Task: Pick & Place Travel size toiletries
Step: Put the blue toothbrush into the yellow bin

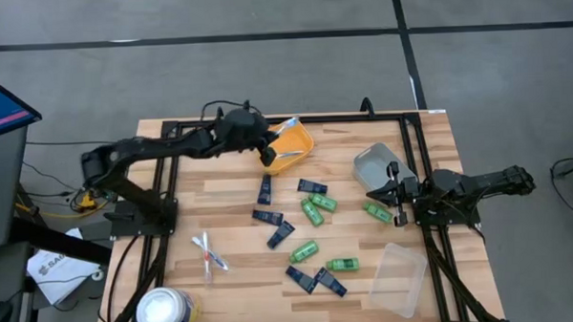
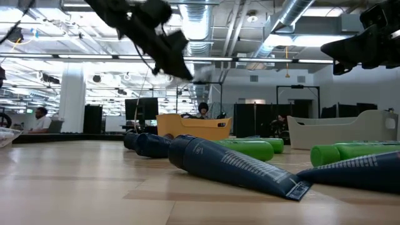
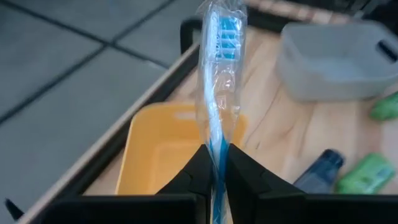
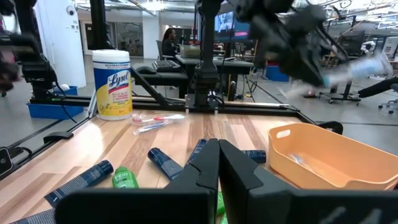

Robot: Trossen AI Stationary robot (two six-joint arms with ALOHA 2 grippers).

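My left gripper [image 1: 267, 155] hovers over the orange tray [image 1: 294, 151] near the table's far edge, shut on a blue toothbrush in a clear wrapper [image 3: 217, 74]. In the low view the toothbrush [image 2: 205, 72] is well above the tray [image 2: 194, 127]. Green bottles [image 1: 314, 211], navy tubes [image 1: 280, 235] and two more wrapped toothbrushes [image 1: 209, 252] lie flat on the table's middle. My right gripper [image 1: 374, 192] is shut on nothing beside the grey tray [image 1: 375, 164], above a green bottle [image 1: 377, 211]. My left gripper pinches the blue toothbrush's handle [image 3: 216, 152] through its clear wrapper between the two fingers. The bristle end [image 3: 224, 34] sticks out forward past the fingertips. The toothbrush is lifted clear, over the orange tray [image 3: 161, 149].
A large white tub with a yellow and blue label [image 1: 165, 311] stands at the near left corner. A clear tray [image 1: 398, 279] sits near the right near corner. A dark metal frame [image 1: 171, 127] runs round the table's edges. Bare wood lies left of the orange tray.
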